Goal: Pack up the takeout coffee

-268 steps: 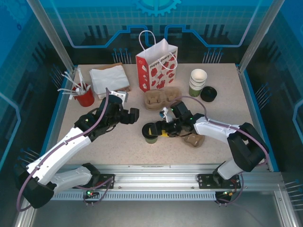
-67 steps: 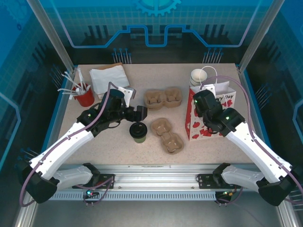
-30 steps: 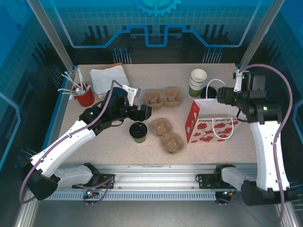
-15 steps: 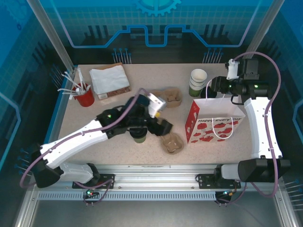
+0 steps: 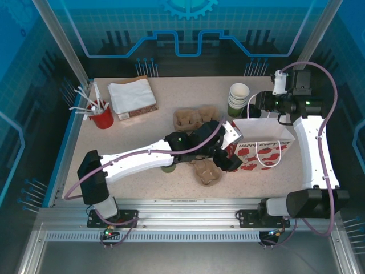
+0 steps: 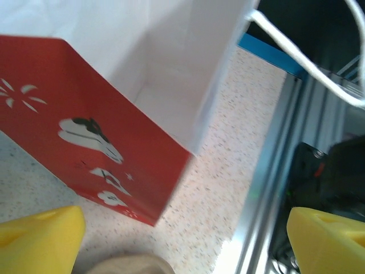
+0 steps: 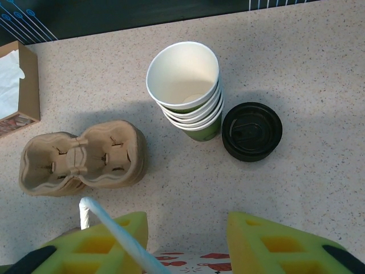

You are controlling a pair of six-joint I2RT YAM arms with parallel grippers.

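Left pincer (image 5: 227, 154), spread wide, sits just beside the bag's (image 5: 262, 149) edge.

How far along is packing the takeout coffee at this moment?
Done: the paper bag stands open on the table. In hand: nothing; the left gripper is open and empty beside the bag's red side, and the right gripper is closing on its handle. Left: the takeout coffee, partly under the left arm, sits outside the bag.

Two pulp carriers (image 5: 187, 119), one paper bag (image 5: 251, 151), one cup stack (image 7: 183, 77), one loose black lid (image 7: 251, 131).
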